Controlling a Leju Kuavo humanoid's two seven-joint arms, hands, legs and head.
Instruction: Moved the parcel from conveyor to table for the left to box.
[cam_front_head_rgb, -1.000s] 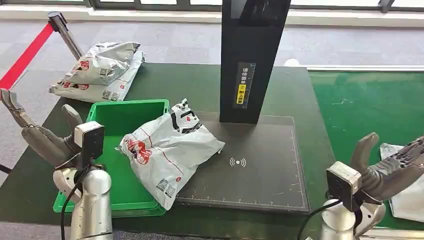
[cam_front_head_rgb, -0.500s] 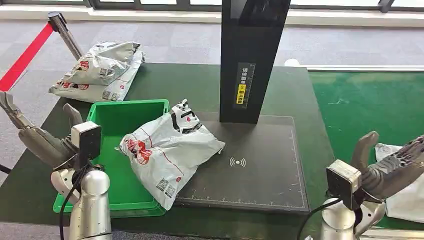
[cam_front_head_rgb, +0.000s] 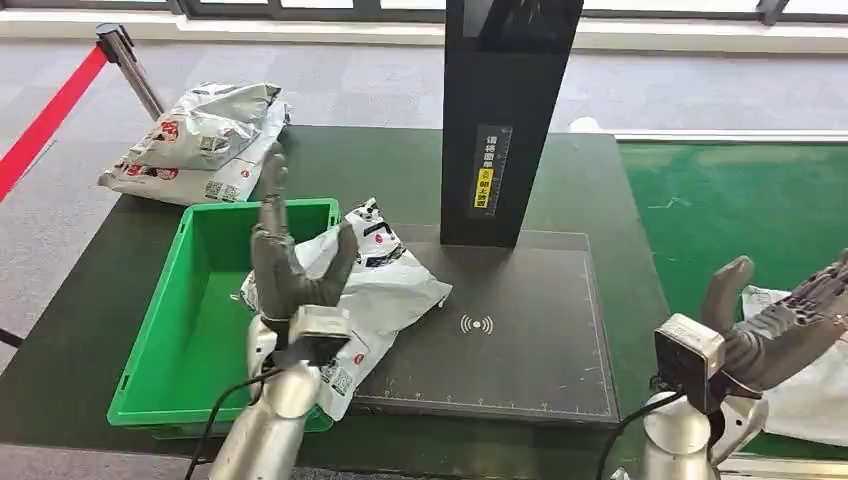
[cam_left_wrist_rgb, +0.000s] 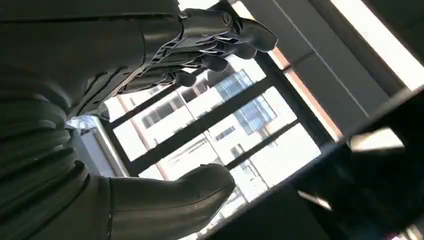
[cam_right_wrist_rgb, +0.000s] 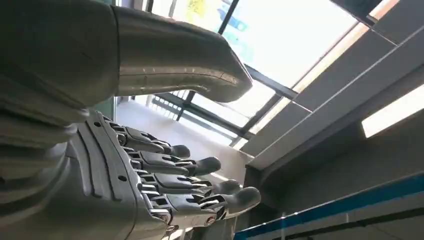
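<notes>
A white parcel (cam_front_head_rgb: 385, 285) with red and black print lies across the right rim of the green box (cam_front_head_rgb: 205, 310) and onto the dark scan mat (cam_front_head_rgb: 520, 345). My left hand (cam_front_head_rgb: 285, 255) stands in front of it, fingers spread and pointing up, holding nothing. In the left wrist view the left hand (cam_left_wrist_rgb: 165, 100) is empty with thumb and fingers apart. My right hand (cam_front_head_rgb: 785, 330) hovers open above the green conveyor (cam_front_head_rgb: 740, 215), over another white parcel (cam_front_head_rgb: 815, 395) at the right edge. The right wrist view shows the right hand (cam_right_wrist_rgb: 165, 165) empty.
A tall black scanner post (cam_front_head_rgb: 505, 115) rises behind the mat. Two more white parcels (cam_front_head_rgb: 205, 140) are piled at the table's far left corner. A red barrier strap and its post (cam_front_head_rgb: 120, 50) stand beyond that corner.
My left arm has swung from the table's left edge rightward, and its hand is now raised in front of the parcel at the box. The right hand has barely shifted.
</notes>
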